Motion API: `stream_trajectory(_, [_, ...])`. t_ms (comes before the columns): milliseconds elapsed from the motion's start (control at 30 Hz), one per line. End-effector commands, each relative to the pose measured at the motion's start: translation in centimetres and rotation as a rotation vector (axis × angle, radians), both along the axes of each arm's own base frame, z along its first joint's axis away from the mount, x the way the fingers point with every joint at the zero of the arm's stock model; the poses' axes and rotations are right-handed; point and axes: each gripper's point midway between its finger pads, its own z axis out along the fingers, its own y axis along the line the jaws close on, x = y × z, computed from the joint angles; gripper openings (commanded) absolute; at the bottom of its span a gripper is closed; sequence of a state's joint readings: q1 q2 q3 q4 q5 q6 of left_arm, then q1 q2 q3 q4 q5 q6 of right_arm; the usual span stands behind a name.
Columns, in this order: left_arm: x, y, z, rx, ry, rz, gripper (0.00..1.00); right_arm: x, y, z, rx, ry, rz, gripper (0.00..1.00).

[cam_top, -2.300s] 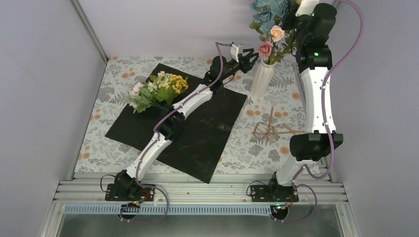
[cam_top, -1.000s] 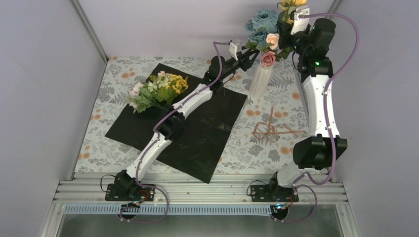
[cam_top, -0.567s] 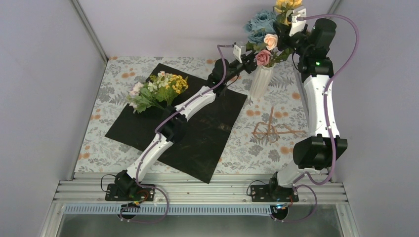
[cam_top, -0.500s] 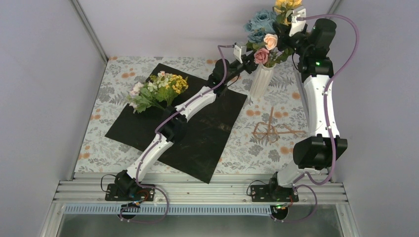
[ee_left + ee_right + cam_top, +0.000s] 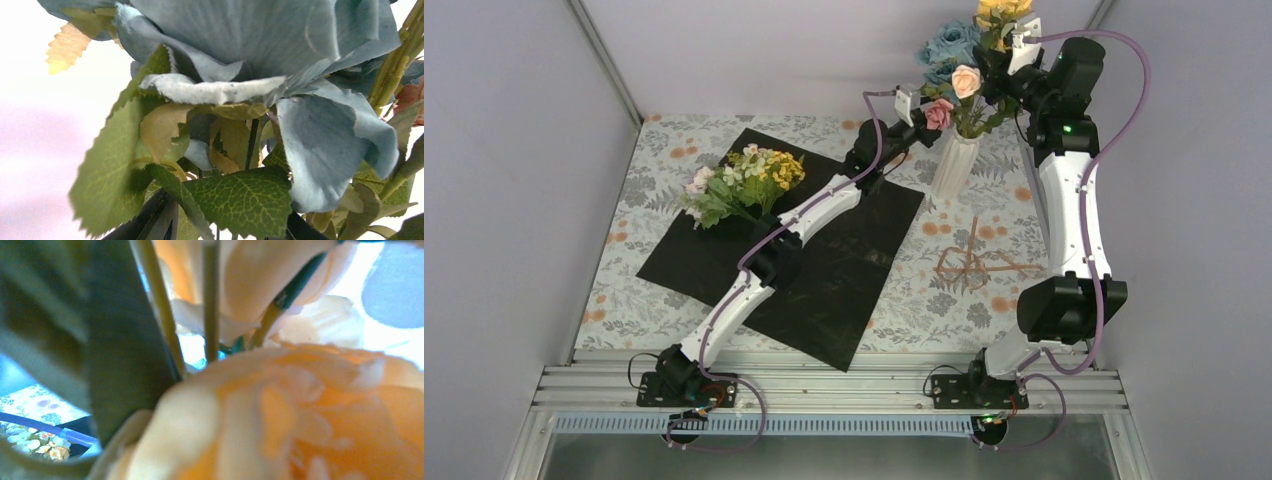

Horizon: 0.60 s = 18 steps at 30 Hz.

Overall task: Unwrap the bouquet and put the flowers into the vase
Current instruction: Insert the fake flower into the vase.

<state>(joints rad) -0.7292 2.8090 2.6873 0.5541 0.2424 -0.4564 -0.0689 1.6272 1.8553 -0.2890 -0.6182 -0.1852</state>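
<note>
At the far right corner of the table, the right gripper [image 5: 1002, 78] stands closed among the green stems [image 5: 211, 300] of the flowers [image 5: 946, 45]. Its wrist view is filled by an orange bloom [image 5: 300, 415], so the grip itself is judged rather than seen. The bunch rises above the vase [image 5: 954, 165], and its lower stems reach down into the scalloped mouth.

Over the last two seconds the bunch has swung toward the left. The pink bloom [image 5: 939, 112] now lies against the left gripper [image 5: 921, 112], and a yellow bloom [image 5: 999, 10] has come into view at the top. The vase stands where it did, leaning slightly.

The left gripper has edged in toward the vase mouth. Its wrist view shows only a blue bloom [image 5: 280, 45] and leaves, with its dark fingers [image 5: 155, 220] at the lower edge. Its jaws are partly open.

The shift suggests that the first bunch is being settled into the vase, with the left arm steadying it.

Outward, the black sheet [image 5: 824, 270] lies spread flat on the floral tablecloth [image 5: 984, 300], so the unwrapping is done. The remaining flowers [image 5: 744, 180], white, lilac and yellow, lie on its far left corner, well apart from the vase and yet to be placed. A loose brown tie [image 5: 969, 262] lies near the vase on its near side.
</note>
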Motion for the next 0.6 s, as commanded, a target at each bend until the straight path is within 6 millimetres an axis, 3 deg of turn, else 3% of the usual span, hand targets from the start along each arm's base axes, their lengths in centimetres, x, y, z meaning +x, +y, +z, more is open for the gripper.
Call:
stream_trajectory(0, [-1.5, -0.5, 1.3, -0.050, -0.054, -0.020, 0.40, -1.8, 0.1, 2.8, -0.002, -0.066, 0.011, 0.04])
stream_trajectory(233, [-1.7, -1.3, 0.3, -0.060, -0.021, -0.017, 0.38, -1.8, 0.1, 2.9, -0.001, -0.065, 0.015, 0.04])
stream_trajectory(433, [-1.7, -1.4, 0.2, -0.066, -0.011, 0.001, 0.23, -1.9, 0.3, 2.8, -0.006, -0.061, 0.024, 0.04])
stream_trajectory(533, [-1.3, -1.4, -0.1, -0.061, 0.005, 0.017, 0.03, -2.0, 0.2, 2.8, -0.008, -0.062, 0.021, 0.04])
stream_trajectory(567, [-1.2, -1.3, -0.1, -0.060, 0.008, 0.024, 0.03, -2.0, 0.2, 2.9, -0.009, -0.064, 0.019, 0.04])
